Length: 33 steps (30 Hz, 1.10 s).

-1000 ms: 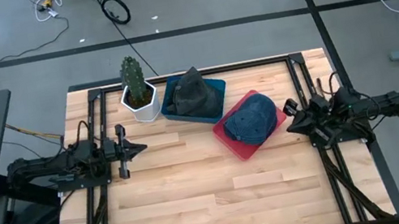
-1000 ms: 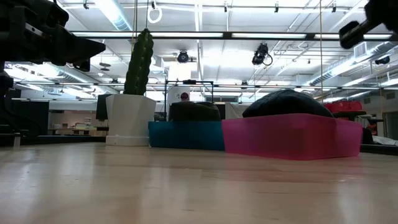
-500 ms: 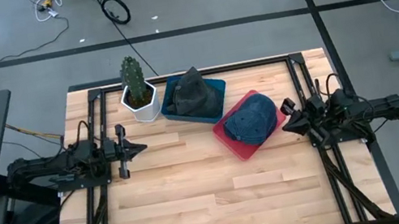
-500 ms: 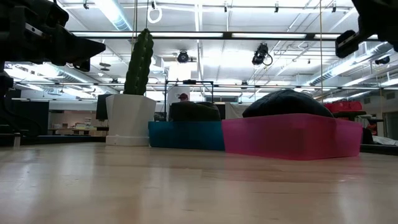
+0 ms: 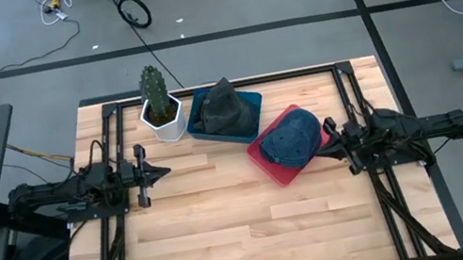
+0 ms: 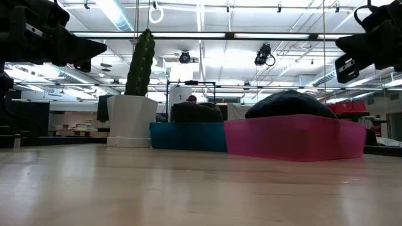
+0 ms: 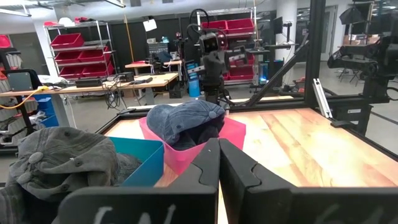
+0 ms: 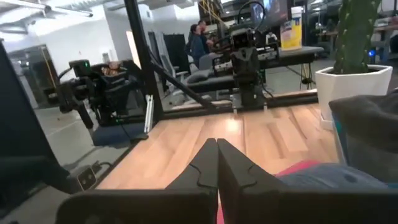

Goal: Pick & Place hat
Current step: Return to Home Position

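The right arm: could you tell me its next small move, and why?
Probably finish lowering the right tool to its rest pose beside the pink bin: it is shut and empty, and the blue cap already lies in the bin.

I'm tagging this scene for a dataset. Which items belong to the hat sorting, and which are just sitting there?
Part of the job:
dark grey cap, in the blue bin
blue cap, in the pink bin
left end effector and right end effector, both shut

Just lying about:
potted cactus, beside the blue bin
floor cables
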Available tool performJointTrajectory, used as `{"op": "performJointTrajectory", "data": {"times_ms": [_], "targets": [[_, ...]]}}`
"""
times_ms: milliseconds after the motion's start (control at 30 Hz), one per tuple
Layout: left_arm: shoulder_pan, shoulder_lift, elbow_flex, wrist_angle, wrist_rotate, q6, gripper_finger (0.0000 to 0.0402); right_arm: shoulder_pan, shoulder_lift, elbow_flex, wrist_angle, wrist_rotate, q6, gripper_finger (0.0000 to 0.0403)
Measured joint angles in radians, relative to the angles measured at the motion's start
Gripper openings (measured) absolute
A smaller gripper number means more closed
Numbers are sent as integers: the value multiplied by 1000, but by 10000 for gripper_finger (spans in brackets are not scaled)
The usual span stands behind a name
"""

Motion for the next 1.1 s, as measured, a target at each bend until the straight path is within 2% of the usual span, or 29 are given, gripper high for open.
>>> {"op": "performJointTrajectory", "data": {"times_ms": [300, 700, 1100], "targets": [[0, 0, 0, 0, 0, 0, 3, 1, 0, 0, -6, 26, -81, 0], [0, 0, 0, 0, 0, 0, 3, 1, 0, 0, -6, 25, -102, 0], [0, 0, 0, 0, 0, 0, 3, 1, 0, 0, -5, 17, -102, 32]]}}
